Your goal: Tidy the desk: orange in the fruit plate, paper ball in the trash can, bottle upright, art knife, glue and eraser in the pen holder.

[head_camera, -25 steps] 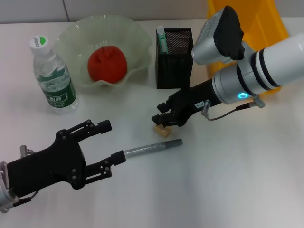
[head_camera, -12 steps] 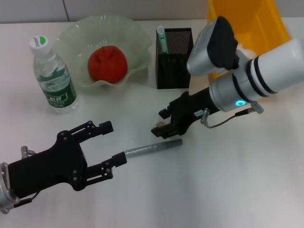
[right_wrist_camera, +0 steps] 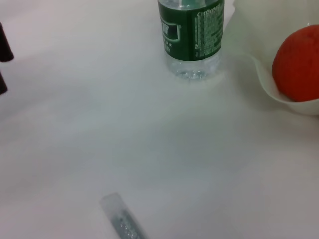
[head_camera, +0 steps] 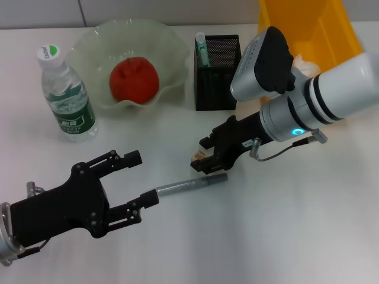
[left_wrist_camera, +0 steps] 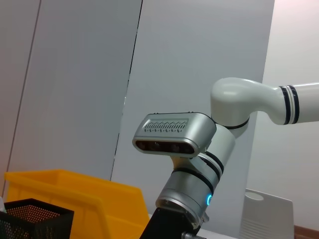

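Note:
My right gripper (head_camera: 203, 162) is part open around the small tan eraser (head_camera: 198, 158), just above the table in front of the black mesh pen holder (head_camera: 217, 74). A green-capped glue stick (head_camera: 201, 49) stands in the holder. The grey art knife (head_camera: 190, 184) lies flat on the table below the right gripper; its tip (right_wrist_camera: 121, 220) also shows in the right wrist view. My left gripper (head_camera: 138, 178) is open at front left, its lower finger beside the knife's near end. The orange (head_camera: 134, 78) sits in the fruit plate (head_camera: 89, 42). The bottle (head_camera: 65, 94) stands upright at far left.
A yellow bin (head_camera: 323, 23) stands at the back right behind my right arm, with something pale and crumpled (head_camera: 305, 59) at its edge. The bin (left_wrist_camera: 75, 194) and pen holder (left_wrist_camera: 30, 219) also show in the left wrist view.
The right gripper has come down around the eraser and opened wider. The left arm and the knife have stayed put.

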`<state>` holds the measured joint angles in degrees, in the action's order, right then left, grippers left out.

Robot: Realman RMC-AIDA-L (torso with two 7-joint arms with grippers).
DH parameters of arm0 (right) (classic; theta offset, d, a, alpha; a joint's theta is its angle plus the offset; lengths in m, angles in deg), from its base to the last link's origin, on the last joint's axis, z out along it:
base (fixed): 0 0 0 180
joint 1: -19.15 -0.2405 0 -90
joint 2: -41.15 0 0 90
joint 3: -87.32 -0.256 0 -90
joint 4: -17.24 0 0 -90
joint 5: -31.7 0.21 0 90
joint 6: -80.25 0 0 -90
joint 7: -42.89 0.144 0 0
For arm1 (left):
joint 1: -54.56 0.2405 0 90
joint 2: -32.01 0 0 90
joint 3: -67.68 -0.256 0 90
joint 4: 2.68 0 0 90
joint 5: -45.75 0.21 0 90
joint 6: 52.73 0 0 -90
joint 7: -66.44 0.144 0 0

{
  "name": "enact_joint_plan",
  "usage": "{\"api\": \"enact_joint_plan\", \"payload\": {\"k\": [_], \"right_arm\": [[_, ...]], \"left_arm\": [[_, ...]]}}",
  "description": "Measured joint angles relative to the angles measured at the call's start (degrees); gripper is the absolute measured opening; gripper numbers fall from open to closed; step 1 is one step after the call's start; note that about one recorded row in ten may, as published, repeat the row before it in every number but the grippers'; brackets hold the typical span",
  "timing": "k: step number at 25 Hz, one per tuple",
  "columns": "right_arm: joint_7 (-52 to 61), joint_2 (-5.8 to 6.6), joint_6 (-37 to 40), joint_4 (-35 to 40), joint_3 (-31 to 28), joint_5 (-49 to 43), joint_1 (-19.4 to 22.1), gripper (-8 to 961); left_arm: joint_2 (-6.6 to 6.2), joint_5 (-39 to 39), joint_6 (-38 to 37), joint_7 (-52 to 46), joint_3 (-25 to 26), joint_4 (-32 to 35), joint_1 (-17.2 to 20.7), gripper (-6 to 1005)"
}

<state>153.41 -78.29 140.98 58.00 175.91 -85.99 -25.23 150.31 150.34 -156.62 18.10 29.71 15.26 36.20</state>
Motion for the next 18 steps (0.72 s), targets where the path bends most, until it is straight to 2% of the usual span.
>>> {"api": "enact_joint_plan", "payload": {"k": [12, 18], "right_arm": [[-0.14, -0.09, -1.58, 0.0, 2.84, 0.0, -0.05, 557], [-0.14, -0.16, -1.94, 0.41, 2.57, 0.0, 0.23, 377]], "left_arm": [[0.0, 0.0, -0.14, 0.0, 0.1, 0.0, -0.01, 772], [-0.01, 0.0, -0.17, 0.0, 0.16, 0.0, 0.01, 772]]}}
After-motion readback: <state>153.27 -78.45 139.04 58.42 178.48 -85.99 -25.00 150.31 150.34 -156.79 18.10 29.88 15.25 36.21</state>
